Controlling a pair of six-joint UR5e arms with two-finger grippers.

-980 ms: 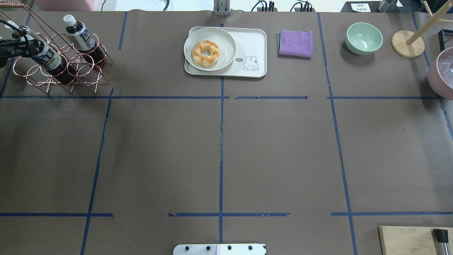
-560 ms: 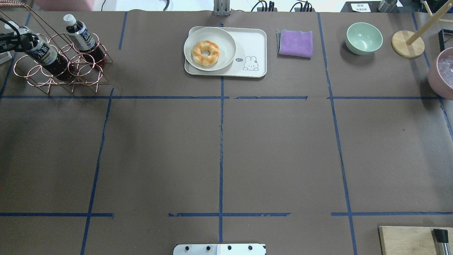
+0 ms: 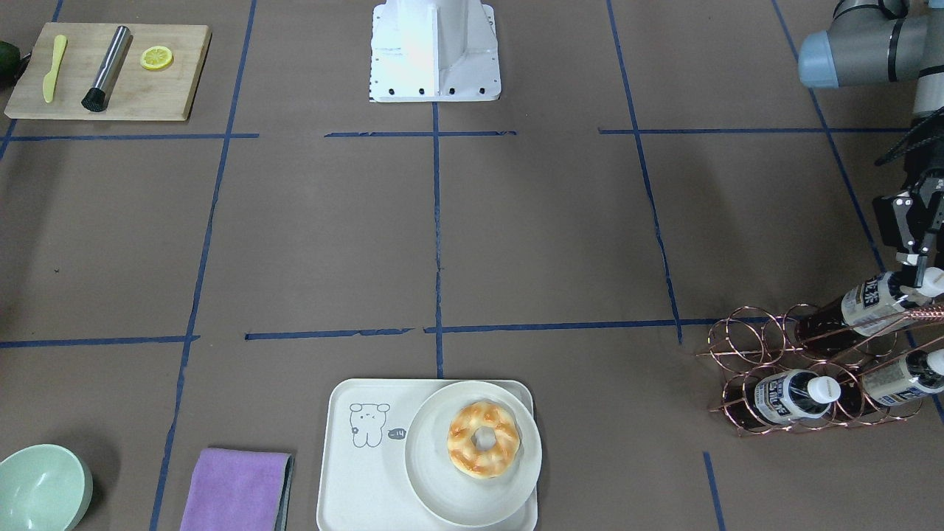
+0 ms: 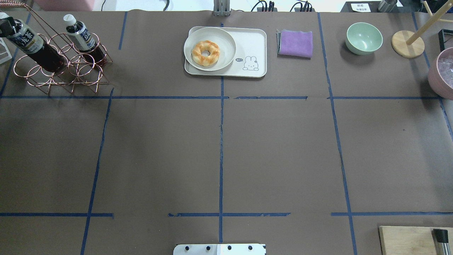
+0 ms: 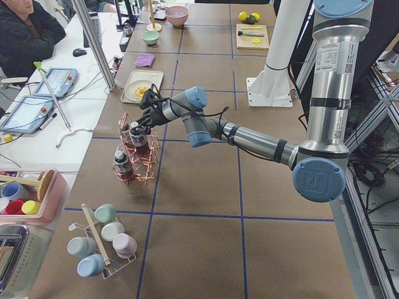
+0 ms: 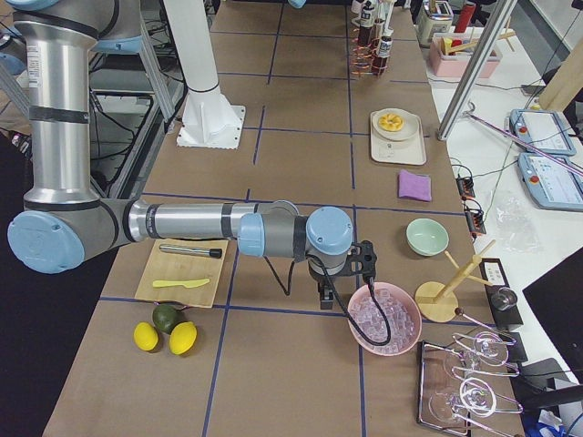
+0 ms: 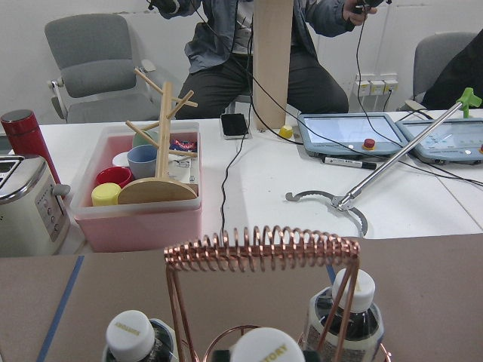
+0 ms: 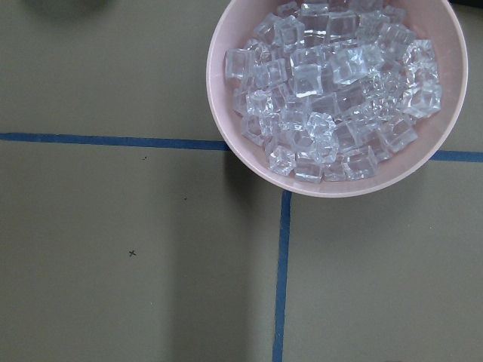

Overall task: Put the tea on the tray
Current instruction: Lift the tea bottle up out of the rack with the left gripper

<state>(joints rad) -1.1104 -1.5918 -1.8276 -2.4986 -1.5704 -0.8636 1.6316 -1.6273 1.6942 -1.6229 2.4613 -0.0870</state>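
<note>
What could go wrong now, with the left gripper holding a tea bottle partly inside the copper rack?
1. The tea bottle is upright in the copper wire rack; pulling may snag a ring and drag the rack with the other two bottles.
2. The left gripper holds it near the cap, so it may swing or slip.
3. The round plate with the doughnut covers much of the tray, so the bottle may hit it.

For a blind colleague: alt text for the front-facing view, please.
The left gripper holds a tea bottle by its neck in a copper wire rack at right. The cream tray, bearing a doughnut on a plate, sits bottom centre.
</note>
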